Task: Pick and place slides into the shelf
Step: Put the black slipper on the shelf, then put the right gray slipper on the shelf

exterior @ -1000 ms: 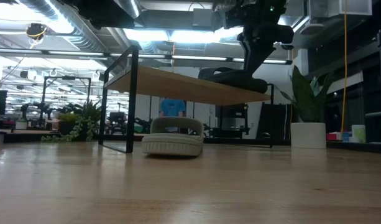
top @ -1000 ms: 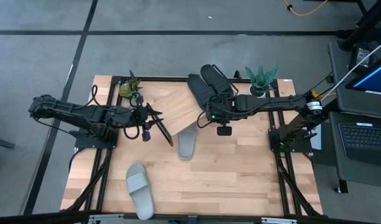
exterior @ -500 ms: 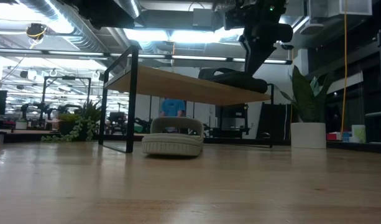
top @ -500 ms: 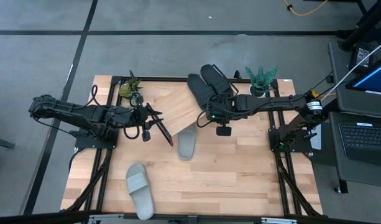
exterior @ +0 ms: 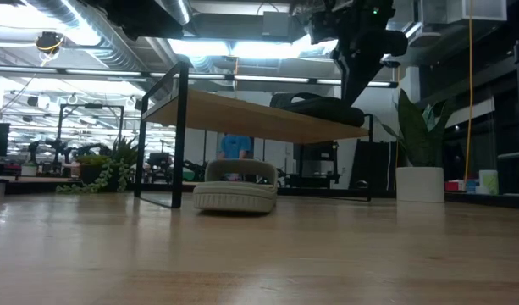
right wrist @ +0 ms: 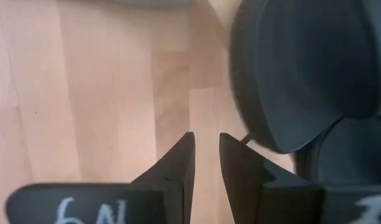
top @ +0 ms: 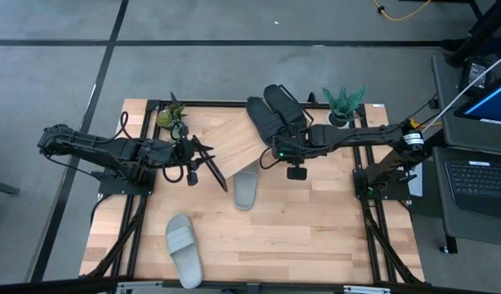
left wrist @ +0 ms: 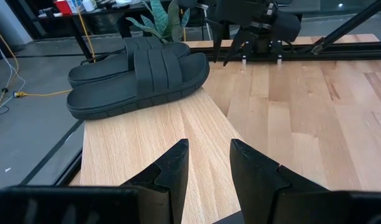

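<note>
Jaws on the right gripper look nearly pressed together with nothing between them, parked just at the near ends of the two black slides, which already sit side by side on the right end of the shelf. So what matters now is the grey slide lying on the table just near-side of the shelf, a bit nearer and left of that gripper, long axis running near-to-far. I'd say the right arm is closest. Second grey slide sits well apart at the near left. Left gripper waits at the shelf's left edge, fingers a little spread, empty.
</note>
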`<state>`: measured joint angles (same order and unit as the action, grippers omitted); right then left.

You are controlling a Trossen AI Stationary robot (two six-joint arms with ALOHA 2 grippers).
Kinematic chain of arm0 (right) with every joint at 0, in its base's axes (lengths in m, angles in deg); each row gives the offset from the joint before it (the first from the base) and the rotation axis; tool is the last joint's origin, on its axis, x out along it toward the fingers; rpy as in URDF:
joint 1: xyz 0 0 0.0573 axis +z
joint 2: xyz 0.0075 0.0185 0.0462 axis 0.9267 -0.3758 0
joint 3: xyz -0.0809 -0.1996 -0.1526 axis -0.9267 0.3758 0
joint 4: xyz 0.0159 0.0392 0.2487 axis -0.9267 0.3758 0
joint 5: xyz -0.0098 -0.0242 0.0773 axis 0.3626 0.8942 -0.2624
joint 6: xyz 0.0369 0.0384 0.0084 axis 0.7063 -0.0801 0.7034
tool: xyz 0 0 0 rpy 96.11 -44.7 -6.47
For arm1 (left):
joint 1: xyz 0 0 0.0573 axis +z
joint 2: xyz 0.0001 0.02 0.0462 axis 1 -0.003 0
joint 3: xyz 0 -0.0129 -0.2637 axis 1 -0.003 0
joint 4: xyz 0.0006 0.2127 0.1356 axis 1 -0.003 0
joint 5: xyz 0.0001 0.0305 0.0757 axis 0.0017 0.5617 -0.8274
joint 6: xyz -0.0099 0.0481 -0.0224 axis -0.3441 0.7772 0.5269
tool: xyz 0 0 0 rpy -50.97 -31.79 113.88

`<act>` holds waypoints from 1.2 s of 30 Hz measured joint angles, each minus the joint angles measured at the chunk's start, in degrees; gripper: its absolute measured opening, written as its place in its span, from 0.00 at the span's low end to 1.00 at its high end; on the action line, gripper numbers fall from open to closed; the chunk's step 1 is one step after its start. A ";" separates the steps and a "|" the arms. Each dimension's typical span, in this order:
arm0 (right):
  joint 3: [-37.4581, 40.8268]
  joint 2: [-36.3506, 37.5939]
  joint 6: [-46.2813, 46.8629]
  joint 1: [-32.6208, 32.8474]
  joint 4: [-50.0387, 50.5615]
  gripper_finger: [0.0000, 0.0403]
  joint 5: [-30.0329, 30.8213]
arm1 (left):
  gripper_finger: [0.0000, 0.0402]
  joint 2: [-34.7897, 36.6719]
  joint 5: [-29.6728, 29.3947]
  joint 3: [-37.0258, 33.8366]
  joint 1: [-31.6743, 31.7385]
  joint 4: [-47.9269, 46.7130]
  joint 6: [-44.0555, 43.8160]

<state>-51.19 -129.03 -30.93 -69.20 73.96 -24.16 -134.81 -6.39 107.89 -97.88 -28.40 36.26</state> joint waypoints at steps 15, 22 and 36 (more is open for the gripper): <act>0.01 0.30 0.17 1.95 0.13 0.02 -5.21 | 0.27 0.00 -0.02 0.00 0.00 0.00 0.61; 0.00 3.46 1.72 4.45 0.56 0.01 0.67 | 0.27 0.00 -0.02 0.00 -0.01 0.07 2.08; 20.12 14.24 7.57 10.96 -21.53 0.01 3.79 | 0.27 0.00 -0.02 0.00 -0.02 -1.46 2.10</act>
<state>-31.08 -114.80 -23.36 -58.25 52.43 -20.38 -134.81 -6.41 107.89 -97.90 -29.87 38.36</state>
